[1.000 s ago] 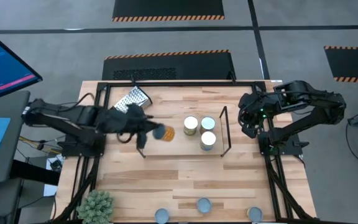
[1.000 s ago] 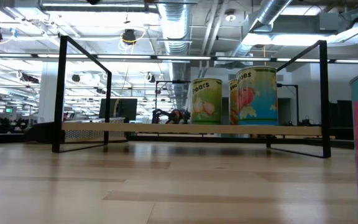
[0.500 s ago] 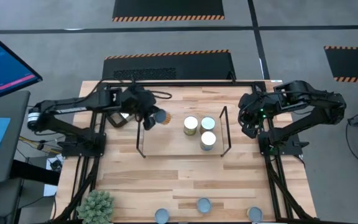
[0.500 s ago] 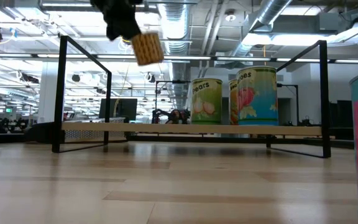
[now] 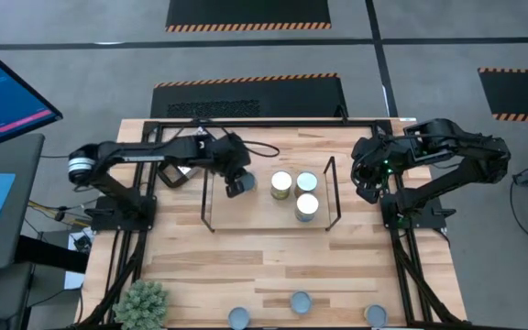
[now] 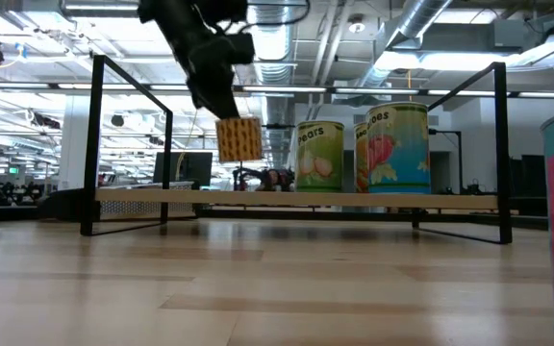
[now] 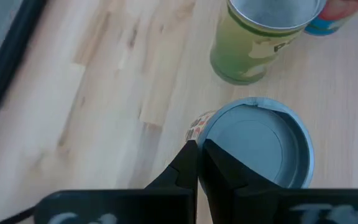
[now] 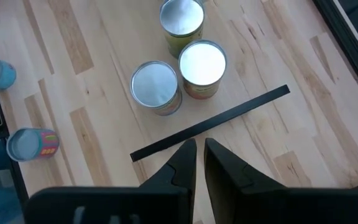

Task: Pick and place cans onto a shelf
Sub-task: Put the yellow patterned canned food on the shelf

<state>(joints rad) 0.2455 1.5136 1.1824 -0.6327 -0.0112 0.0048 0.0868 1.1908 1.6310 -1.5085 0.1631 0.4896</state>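
Our left claw (image 6: 227,113) pinches a tan can (image 6: 239,140) by its rim, holding it above the shelf (image 5: 211,203) so it can settle left of three shelved cans (image 5: 294,191). Our right claw (image 5: 367,183) waits right of the shelf, fingers nearly together and empty, leaving room.

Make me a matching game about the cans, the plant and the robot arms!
Things:
1. tan can
2. pears can
3. plant
4. right end effector

Places:
A. standing on the shelf
B. at a corner of the table, away from the shelf
C. in the air, held by the left end effector
D. waiting at the table's right side

Pairs: 1-C, 2-A, 3-B, 4-D
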